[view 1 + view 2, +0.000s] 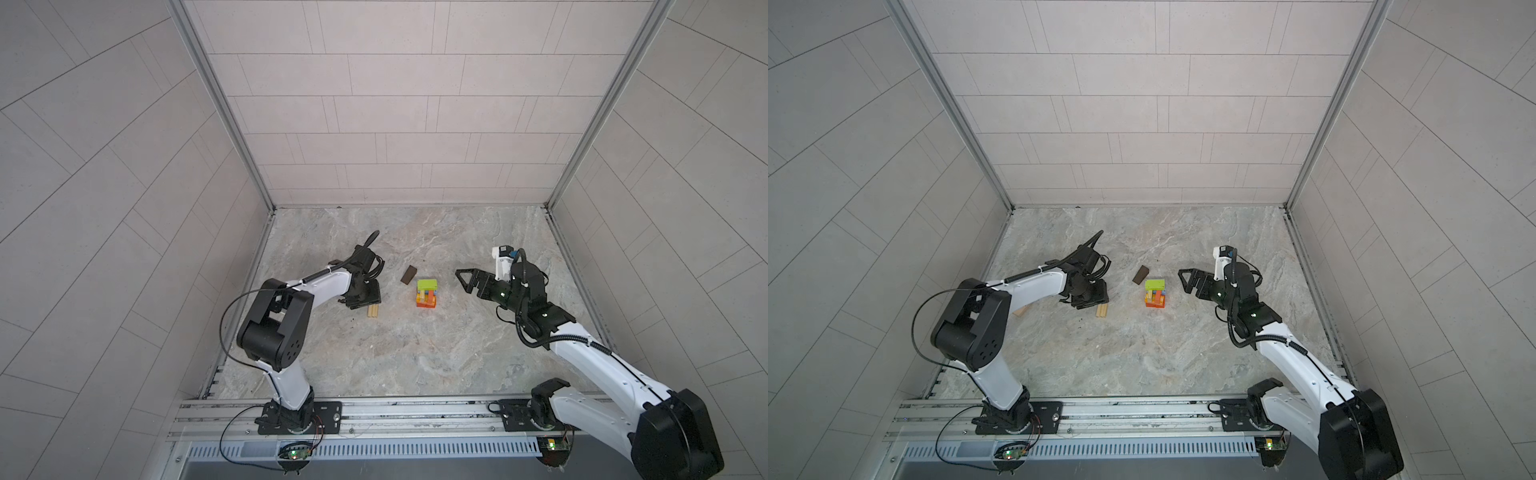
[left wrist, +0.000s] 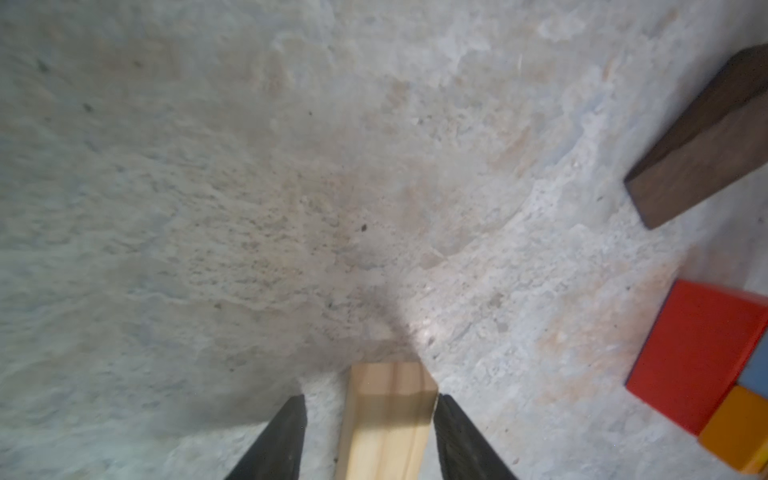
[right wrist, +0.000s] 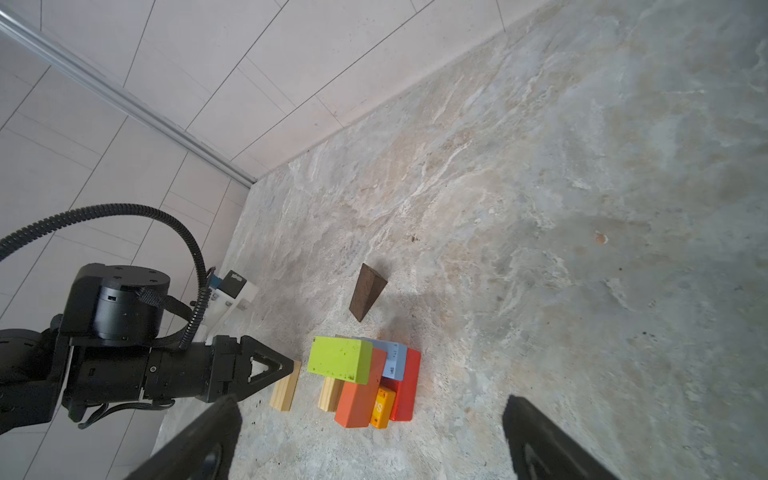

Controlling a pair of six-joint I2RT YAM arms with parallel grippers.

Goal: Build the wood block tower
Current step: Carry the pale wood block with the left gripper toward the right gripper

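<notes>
The tower (image 1: 427,294) (image 1: 1155,294) (image 3: 374,386) stands mid-table, red and orange bricks low, light blue and tan between, a green block (image 3: 340,359) topmost. A dark brown block (image 1: 409,274) (image 1: 1140,274) (image 2: 706,141) (image 3: 368,291) lies just behind it. Left of the tower, a tan block (image 1: 372,311) (image 1: 1102,310) (image 2: 388,419) (image 3: 286,388) rests on the table between the fingers of my left gripper (image 1: 362,298) (image 2: 370,399), which is open, with a gap on one side. Right of the tower, my right gripper (image 1: 465,281) (image 1: 1187,281) (image 3: 372,400) hovers wide open and empty.
A second tan block (image 1: 1021,311) peeks out beneath the left forearm. Tiled walls enclose the marble table (image 1: 415,353) on three sides, and an aluminium rail (image 1: 395,409) with both arm bases runs along the front edge.
</notes>
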